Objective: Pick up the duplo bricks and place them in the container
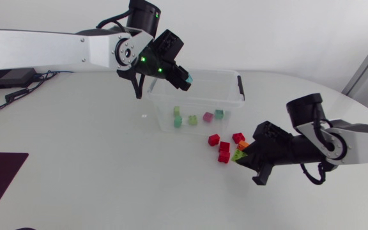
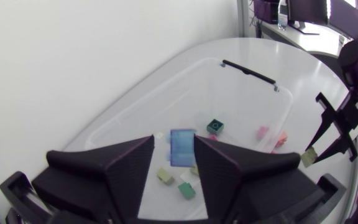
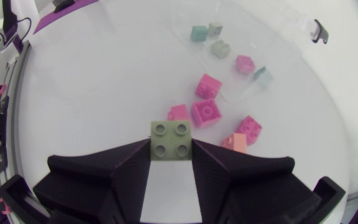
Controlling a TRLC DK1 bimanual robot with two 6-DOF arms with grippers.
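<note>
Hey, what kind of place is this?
Likely a robotics lab bench: a left arm and right arm work over a white table, with duplo bricks and a clear container.

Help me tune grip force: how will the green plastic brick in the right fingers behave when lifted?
With crisp moulded edges, the green studded plastic brick probably won't deform. Its smooth sides could slip in the right gripper. Small, so likely light.

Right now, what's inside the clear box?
Five bricks lie on the box floor: three green bricks, a pink brick and a teal brick. The left gripper hangs above one corner with a blue brick between its fingers, hiding the floor there.
</note>
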